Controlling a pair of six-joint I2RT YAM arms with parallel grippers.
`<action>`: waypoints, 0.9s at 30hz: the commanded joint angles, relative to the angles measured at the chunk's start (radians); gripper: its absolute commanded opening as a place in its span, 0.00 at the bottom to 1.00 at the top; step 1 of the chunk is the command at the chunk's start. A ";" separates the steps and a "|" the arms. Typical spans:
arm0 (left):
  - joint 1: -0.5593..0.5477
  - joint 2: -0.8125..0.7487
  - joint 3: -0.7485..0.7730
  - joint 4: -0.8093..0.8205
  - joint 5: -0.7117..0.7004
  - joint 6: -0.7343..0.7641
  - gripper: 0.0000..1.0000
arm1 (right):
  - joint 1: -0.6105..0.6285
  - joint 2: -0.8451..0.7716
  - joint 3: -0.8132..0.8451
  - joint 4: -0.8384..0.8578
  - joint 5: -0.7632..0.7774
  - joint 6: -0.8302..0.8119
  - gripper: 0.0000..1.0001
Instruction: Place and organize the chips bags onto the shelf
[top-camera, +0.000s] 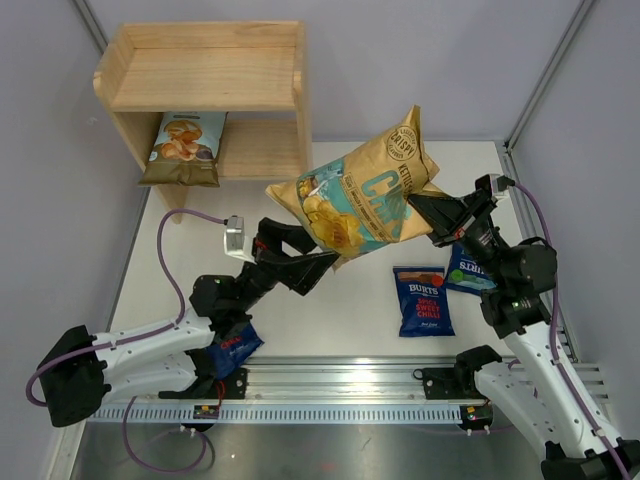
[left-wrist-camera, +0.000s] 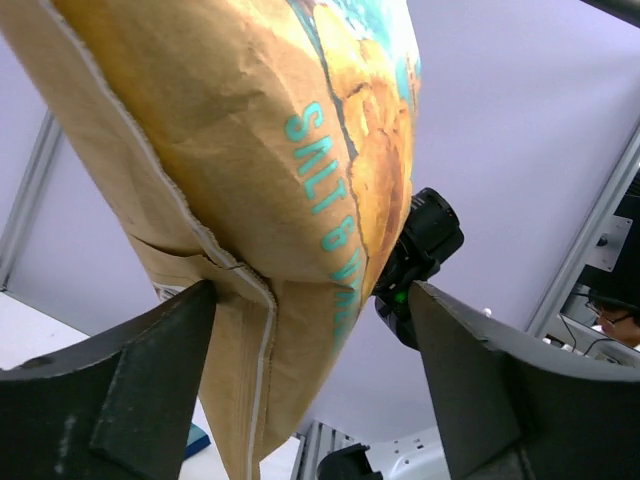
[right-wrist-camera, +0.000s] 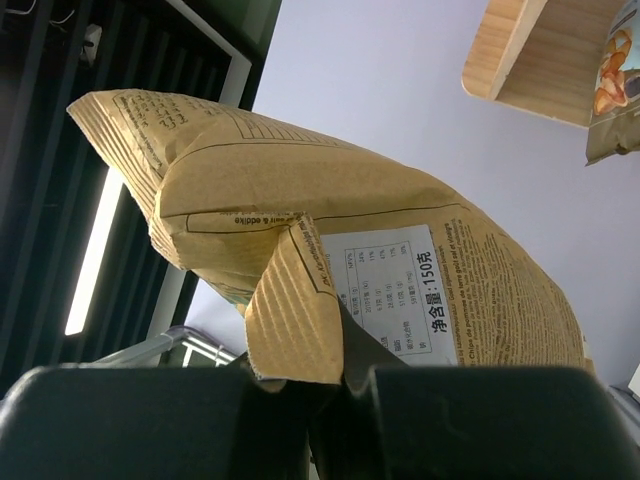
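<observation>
The large yellow chips bag (top-camera: 365, 195) hangs in the air over the middle of the table. My right gripper (top-camera: 432, 212) is shut on its right edge; in the right wrist view (right-wrist-camera: 340, 375) the jaws pinch the bag's back seam flap (right-wrist-camera: 295, 300). My left gripper (top-camera: 305, 258) is open under the bag's lower left; in the left wrist view (left-wrist-camera: 310, 300) the bag's bottom fold (left-wrist-camera: 240, 330) hangs between the spread fingers (left-wrist-camera: 130, 390). The pine shelf (top-camera: 205, 70) stands at the back left. The light-blue Cassava bag (top-camera: 185, 148) is on its lower tier.
A dark-blue Burts bag (top-camera: 421, 300) lies flat right of centre. A dark-blue bag with green lettering (top-camera: 468, 270) lies partly under my right arm. Another Burts bag (top-camera: 237, 346) lies under my left arm. The aluminium rail (top-camera: 340, 385) runs along the near edge.
</observation>
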 joint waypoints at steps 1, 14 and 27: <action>-0.001 -0.026 0.056 0.150 -0.062 0.046 0.78 | 0.021 -0.009 -0.013 0.001 -0.086 -0.014 0.11; -0.002 -0.055 0.059 0.030 -0.102 0.043 0.11 | 0.024 -0.015 0.016 -0.089 -0.090 -0.150 0.30; -0.002 -0.337 -0.076 -0.350 -0.234 0.039 0.00 | 0.024 -0.035 0.128 -0.448 0.057 -0.468 0.86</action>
